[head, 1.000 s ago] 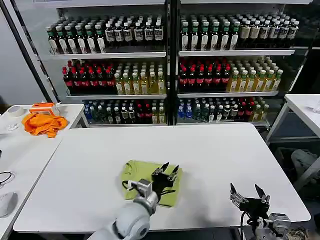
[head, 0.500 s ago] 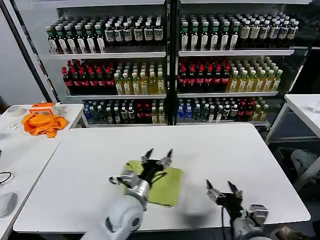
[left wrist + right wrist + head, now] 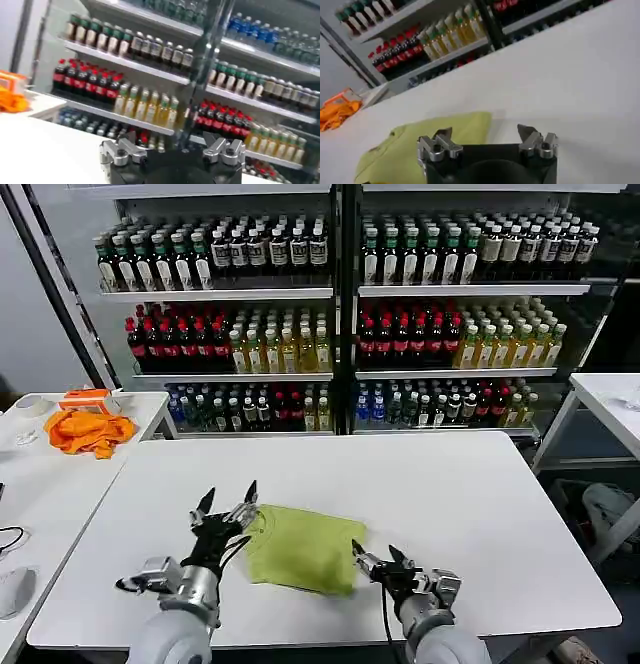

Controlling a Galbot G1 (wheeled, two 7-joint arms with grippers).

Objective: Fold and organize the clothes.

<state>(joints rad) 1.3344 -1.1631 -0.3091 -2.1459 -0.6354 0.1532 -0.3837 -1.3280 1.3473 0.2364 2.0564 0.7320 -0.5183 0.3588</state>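
The clothes are one lime-green T-shirt (image 3: 300,549), lying folded into a small rectangle near the front of the white table (image 3: 450,484). My left gripper (image 3: 229,496) is open and hangs high above the table beside the shirt's left edge, holding nothing. In the left wrist view the left gripper (image 3: 172,146) points at the bottle shelves. My right gripper (image 3: 375,552) is open beside the shirt's front right corner, close to the tabletop. From the right wrist, the shirt (image 3: 415,142) lies just beyond the right gripper (image 3: 485,134), whose spread fingers hold nothing.
Shelves of bottles (image 3: 340,314) stand behind the table. An orange cloth (image 3: 88,432) lies on a side table (image 3: 50,494) to the left, with a mouse (image 3: 14,589) near its front. Another white table (image 3: 610,399) stands at the right.
My left gripper has moved left off the top of the shirt to its left edge. My right gripper has swung left from the table's front right to the shirt's right corner.
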